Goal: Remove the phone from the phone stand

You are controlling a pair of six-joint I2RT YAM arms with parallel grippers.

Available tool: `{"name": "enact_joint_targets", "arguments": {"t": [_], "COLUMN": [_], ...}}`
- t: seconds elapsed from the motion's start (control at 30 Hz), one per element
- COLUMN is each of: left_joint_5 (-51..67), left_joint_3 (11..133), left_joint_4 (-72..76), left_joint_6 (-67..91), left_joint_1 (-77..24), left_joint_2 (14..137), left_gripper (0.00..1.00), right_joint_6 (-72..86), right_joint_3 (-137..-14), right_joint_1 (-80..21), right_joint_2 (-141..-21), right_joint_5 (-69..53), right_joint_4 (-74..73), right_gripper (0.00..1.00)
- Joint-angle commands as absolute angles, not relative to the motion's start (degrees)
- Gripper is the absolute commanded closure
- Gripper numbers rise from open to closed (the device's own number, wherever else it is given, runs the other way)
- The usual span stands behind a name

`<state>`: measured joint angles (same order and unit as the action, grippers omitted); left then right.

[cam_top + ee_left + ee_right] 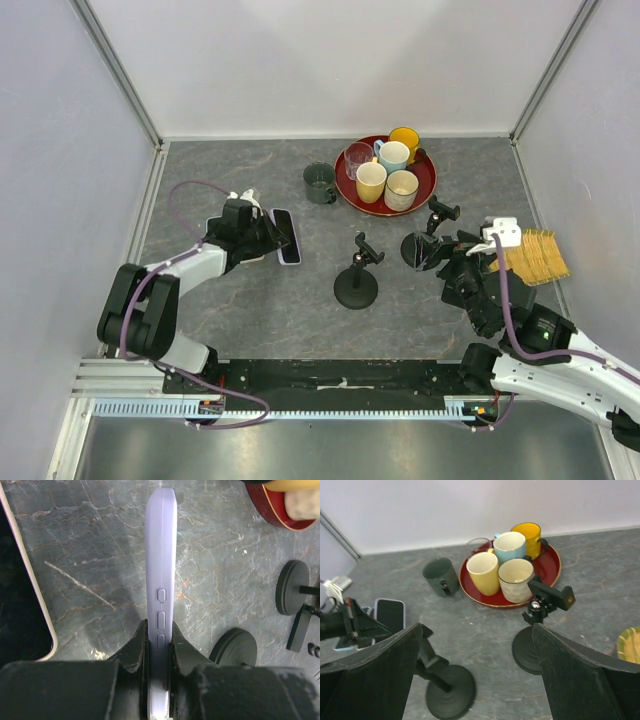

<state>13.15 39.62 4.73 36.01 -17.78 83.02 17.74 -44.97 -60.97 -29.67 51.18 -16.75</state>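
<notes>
Phone [161,555] pinched across its faces by left hand [160,645] for firm hold, well apart from stand [356,285] on hand's right; right hand [477,670] spread.

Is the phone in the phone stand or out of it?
Out: the left gripper grips the phone, apart from the empty middle stand.

Grey marble-look tabletop [250,310], plain white walls [330,60]
</notes>
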Motion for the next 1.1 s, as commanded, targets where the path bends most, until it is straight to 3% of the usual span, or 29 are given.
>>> {"name": "enact_joint_targets", "arguments": {"t": [0.0, 0.3, 0.47, 0.5, 0.77, 0.87, 1.07], "left_joint_5": [17.23, 15.3, 17.75, 17.75, 11.44, 9.23, 8.44], "left_joint_3": [45.17, 51.15, 54.31, 54.14, 53.08, 53.61, 54.75], "left_joint_4": [12.22, 8.01, 3.08, 3.08, -1.74, -3.86, -5.36], "left_joint_6": [41.92, 39.12, 35.78, 35.68, 31.3, 29.36, 27.33], "left_joint_1": [-16.0, -12.92, -12.83, -12.83, -12.92, -12.92, -13.01], "left_joint_2": [87.18, 95.36, 99.13, 99.14, 95.54, 94.22, 93.51], "left_gripper": [0.98, 0.96, 0.79, 0.7, 0.45, 0.4, 0.38], "right_joint_6": [10.99, 11.07, 11.34, 11.34, 11.07, 11.07, 10.99], "right_joint_3": [-40.97, -38.67, -38.15, -38.14, -38.23, -38.23, -38.32], "right_joint_1": [-61.08, -61.08, -61.17, -61.08, -61.08, -61.08, -61.17], "right_joint_2": [-28.21, -27.07, -25.58, -25.66, -26.46, -26.8, -26.81], "right_joint_5": [54.58, 54.05, 54.49, 54.41, 53.79, 53.53, 53.44], "right_joint_4": [-13.45, -10.81, -10.64, -10.63, -10.63, -10.63, -10.64], "right_gripper": [0.02, 0.02, 0.02, 0.02, 0.02, 0.02, 0.02]}}
